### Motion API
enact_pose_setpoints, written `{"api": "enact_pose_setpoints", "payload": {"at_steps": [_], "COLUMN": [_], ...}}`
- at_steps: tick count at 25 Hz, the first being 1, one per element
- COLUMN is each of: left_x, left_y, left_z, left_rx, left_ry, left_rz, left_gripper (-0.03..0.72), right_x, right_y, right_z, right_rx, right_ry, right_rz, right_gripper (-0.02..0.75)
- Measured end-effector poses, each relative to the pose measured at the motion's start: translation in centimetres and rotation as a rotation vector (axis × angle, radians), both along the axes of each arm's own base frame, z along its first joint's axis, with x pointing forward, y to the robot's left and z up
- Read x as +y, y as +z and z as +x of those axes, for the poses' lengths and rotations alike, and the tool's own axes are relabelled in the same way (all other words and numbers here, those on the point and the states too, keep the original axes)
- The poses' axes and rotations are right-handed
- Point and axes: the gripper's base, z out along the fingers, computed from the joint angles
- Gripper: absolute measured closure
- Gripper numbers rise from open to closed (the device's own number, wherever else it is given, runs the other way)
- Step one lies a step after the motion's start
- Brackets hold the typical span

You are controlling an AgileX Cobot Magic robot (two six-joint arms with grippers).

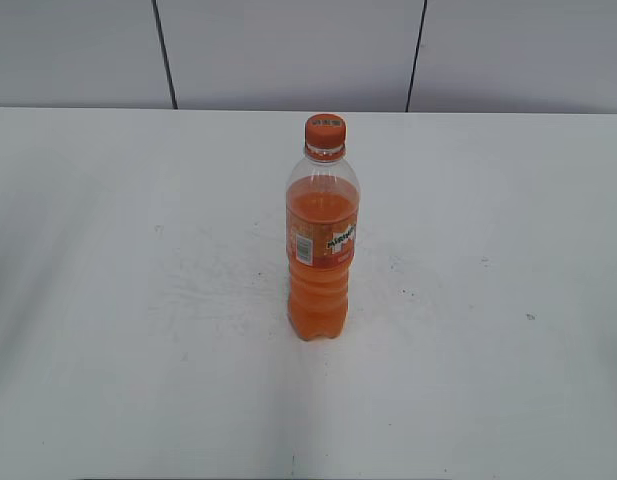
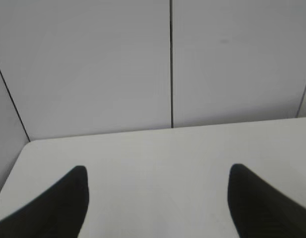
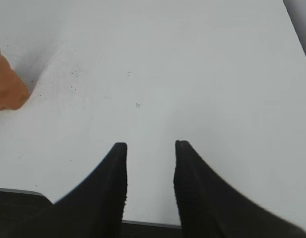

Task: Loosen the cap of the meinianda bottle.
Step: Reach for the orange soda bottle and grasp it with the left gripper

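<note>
Exterior view: meinianda bottle [image 1: 323, 240] stands upright mid-table [image 1: 108, 300], cap [image 1: 326, 131] screwed on, neither arm in sight. Mostly full, it should feel fairly heavy, its clear wall smooth and slightly yielding; the waisted lower body suits a steadying grip, the ribbed cap a twisting one.

Left wrist view: left gripper [image 2: 157, 179] spread wide over bare tabletop, holding nothing; no bottle visible.

Right wrist view: right gripper [image 3: 151, 145] narrowly parted, empty; the bottle's base shows at the left edge, well apart.
</note>
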Motion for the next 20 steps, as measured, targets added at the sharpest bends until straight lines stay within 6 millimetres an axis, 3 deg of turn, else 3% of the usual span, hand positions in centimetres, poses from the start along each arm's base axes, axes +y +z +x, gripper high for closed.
{"api": "enact_pose_setpoints", "payload": {"at_steps": [5, 10, 16, 20], "left_x": [-0.1, -2.9, -6.7, -8.5], "left_y": [-1.8, -5.3, -9.1, -11.2], "left_z": [5.1, 8.7, 11.5, 11.9], "left_rx": [-0.084, -0.09, -0.08, -0.09], "left_ry": [0.041, -0.028, -0.171, -0.356], "left_rz": [0.014, 0.053, 0.049, -0.024], "left_gripper": [0.162, 0.177, 0.183, 0.183], "right_x": [0.0, 0.0, 0.0, 0.0], "right_y": [0.0, 0.0, 0.0, 0.0], "right_z": [0.0, 0.0, 0.0, 0.0], "right_rx": [0.0, 0.0, 0.0, 0.0], "right_ry": [0.0, 0.0, 0.0, 0.0], "right_rz": [0.0, 0.0, 0.0, 0.0], "right_gripper": [0.491, 0.491, 0.491, 0.491]}}
